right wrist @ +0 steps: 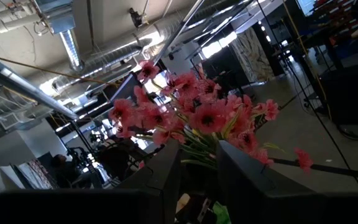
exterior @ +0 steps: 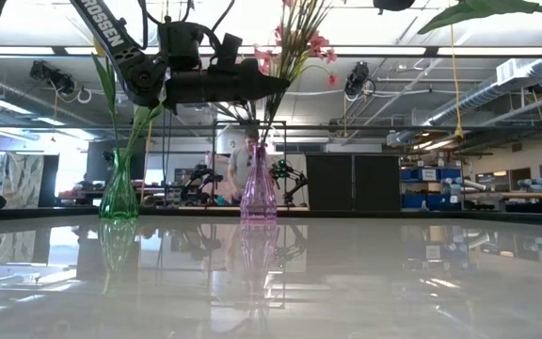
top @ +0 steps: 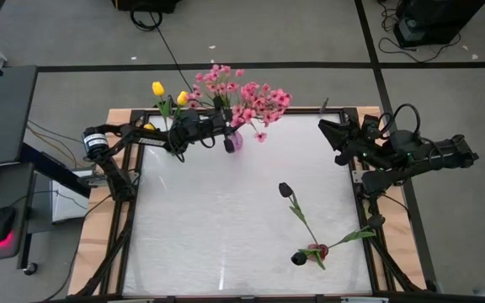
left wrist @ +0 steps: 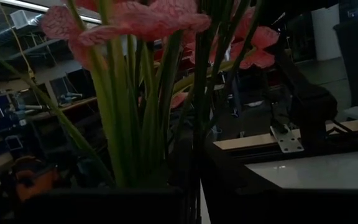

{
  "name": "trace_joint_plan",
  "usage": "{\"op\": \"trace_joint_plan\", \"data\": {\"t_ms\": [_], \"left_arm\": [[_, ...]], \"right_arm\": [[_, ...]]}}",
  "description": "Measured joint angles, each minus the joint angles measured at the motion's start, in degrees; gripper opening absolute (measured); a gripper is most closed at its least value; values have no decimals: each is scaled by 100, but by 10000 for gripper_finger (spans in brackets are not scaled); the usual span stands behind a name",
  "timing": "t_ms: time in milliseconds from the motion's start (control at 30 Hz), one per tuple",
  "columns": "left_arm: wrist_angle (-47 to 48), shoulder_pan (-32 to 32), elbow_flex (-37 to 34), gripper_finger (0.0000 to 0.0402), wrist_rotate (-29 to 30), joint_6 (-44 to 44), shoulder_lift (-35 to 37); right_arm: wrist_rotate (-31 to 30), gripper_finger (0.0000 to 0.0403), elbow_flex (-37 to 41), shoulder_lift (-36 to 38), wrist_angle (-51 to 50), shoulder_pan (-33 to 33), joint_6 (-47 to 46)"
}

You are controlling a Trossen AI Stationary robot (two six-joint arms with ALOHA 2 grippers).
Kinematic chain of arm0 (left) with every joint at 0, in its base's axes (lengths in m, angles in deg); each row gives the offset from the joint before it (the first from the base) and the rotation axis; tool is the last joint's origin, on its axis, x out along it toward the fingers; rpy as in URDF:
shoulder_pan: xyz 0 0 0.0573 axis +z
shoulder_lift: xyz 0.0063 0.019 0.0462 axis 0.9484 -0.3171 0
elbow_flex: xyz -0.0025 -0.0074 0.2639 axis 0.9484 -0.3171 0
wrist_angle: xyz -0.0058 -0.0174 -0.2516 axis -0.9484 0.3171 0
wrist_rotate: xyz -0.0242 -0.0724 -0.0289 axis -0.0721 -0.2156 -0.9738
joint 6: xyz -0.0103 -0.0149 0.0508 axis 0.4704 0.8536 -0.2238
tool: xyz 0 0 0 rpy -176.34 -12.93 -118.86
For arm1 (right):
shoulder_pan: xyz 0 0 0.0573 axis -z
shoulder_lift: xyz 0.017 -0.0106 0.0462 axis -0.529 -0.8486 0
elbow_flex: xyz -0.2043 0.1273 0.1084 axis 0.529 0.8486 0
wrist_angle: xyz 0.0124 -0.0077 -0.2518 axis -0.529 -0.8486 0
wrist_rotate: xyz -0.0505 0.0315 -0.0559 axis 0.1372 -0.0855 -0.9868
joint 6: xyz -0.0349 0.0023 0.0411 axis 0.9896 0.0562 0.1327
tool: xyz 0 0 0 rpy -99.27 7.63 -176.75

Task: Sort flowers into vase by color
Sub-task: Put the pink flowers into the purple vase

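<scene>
High view, left tool (top: 226, 128): upper middle of the frame, right at the pink sprays (top: 251, 99) above the pink vase (top: 235, 140); whether its fingers are apart or together cannot be made out.
High view, right tool (top: 331, 135): upper right, waiting at the desk (top: 217, 236) edge; nothing seen in it, finger gap unclear.
High view, yellow tulips (top: 170, 93): upper left, standing together just behind the left arm.
High view, dark tulips: one (top: 285, 190) at centre right, two more (top: 308, 254) at lower right, all standing in a red vase, well apart from both other vases.

Low view, green vase (exterior: 119, 193): left of centre, upright, green stems in it.
Low view, pink vase (exterior: 258, 188): centre, upright, pink stems rising from its neck past the left arm overhead.

Left wrist view, pink stems (left wrist: 135, 112): fill the frame close ahead; own fingers too dark to read.

Right wrist view, pink sprays (right wrist: 197, 118): seen at centre, close ahead.

Step in hand: seemingly letting go of a pink spray in the pink vase.
Next move: lift the left tool clear without dragging stems.
</scene>
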Motion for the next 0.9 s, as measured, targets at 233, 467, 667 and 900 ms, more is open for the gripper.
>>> {"op": "trace_joint_plan", "data": {"t_ms": [233, 467, 667, 900], "left_arm": [[33, 0, 0, 44, -2, 109, 6], [74, 0, 0, 97, -2, 167, 6], [68, 0, 0, 111, -2, 165, 6], [30, 0, 0, 111, -51, 240, 6]], "right_arm": [[0, 113, 2, 0, 0, -1, 0], [0, 113, 0, 0, 1, -1, 0], [0, 113, 0, 0, 0, 1, 0], [0, 113, 1, 0, 0, 0, 0]]}}
